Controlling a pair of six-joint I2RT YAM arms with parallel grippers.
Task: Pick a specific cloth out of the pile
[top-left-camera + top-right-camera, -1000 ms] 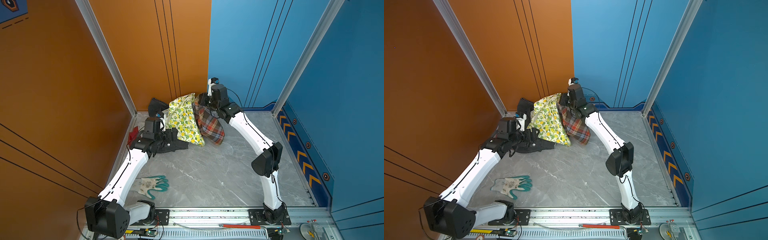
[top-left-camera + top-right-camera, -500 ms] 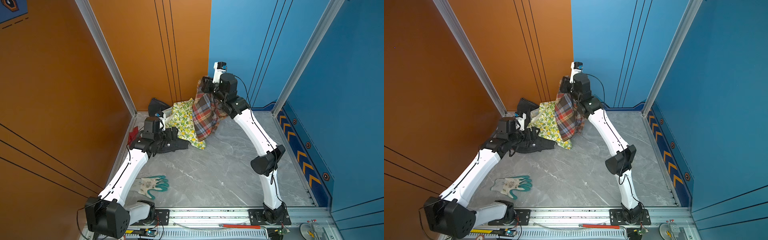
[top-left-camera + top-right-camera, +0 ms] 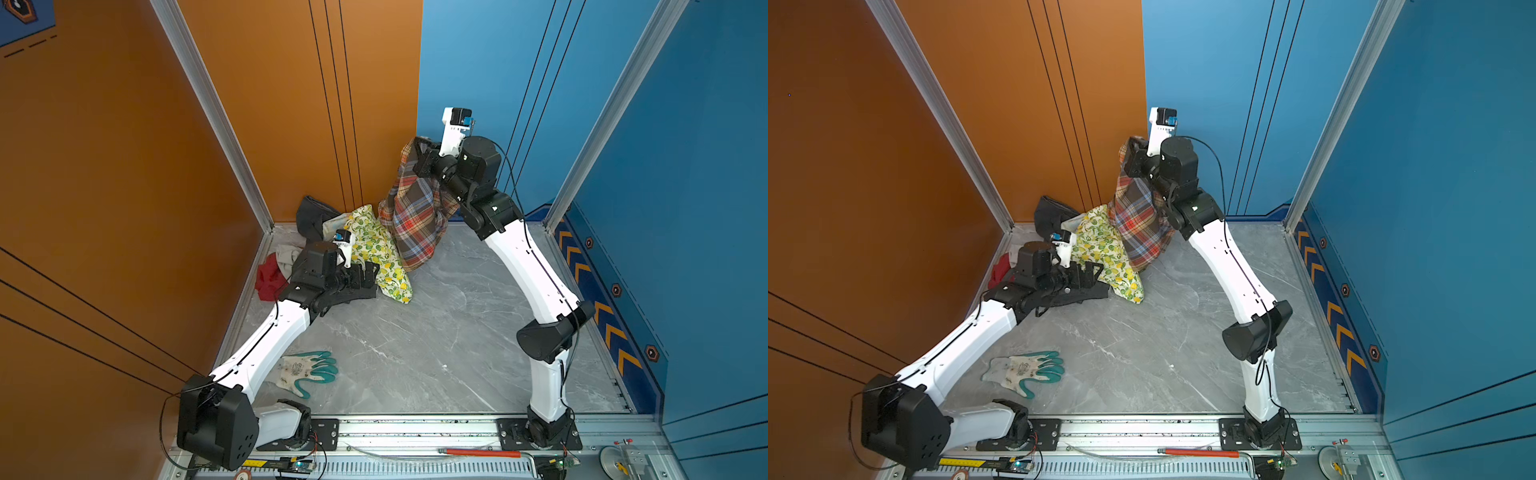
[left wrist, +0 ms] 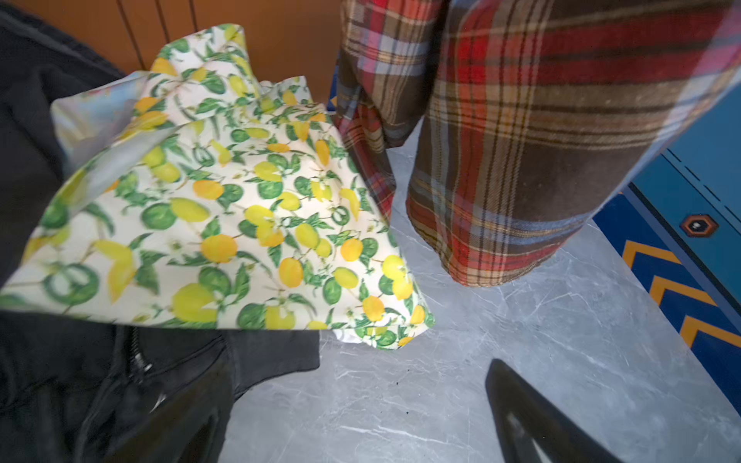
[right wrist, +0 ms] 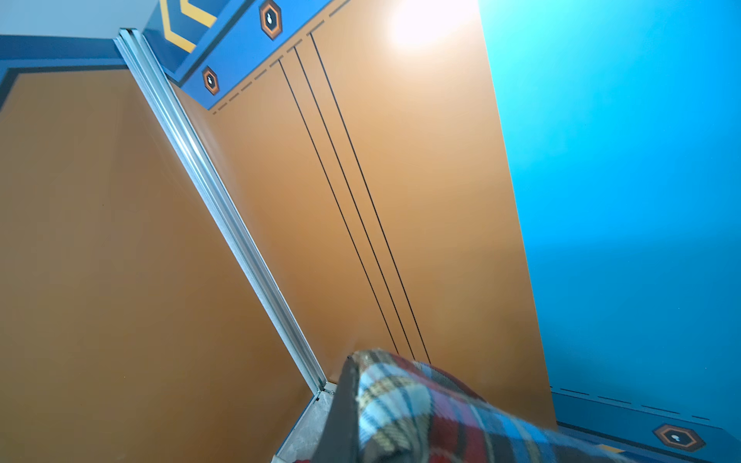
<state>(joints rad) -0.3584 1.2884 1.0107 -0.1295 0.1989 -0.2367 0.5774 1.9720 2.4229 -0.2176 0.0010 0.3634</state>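
Where the right jaws grip its top edge, the cloth [image 3: 415, 224] hangs below them, its hem near the worktop [image 3: 415, 353]. The left jaws gape wide and empty, low over the pile's [image 3: 316, 216] jeans [image 4: 48, 360], with the lemon cloth [image 3: 376, 249] just ahead.

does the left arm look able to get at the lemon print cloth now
Probably yes: the left gripper sits beside the lemon-print cloth, jaws wide open, and the plaid cloth hangs from the right gripper beside it, not over it.

The brown, red and blue plaid cloth [image 3: 415, 216] hangs bunched, just beside the mixed-garment pile [image 3: 374, 249].
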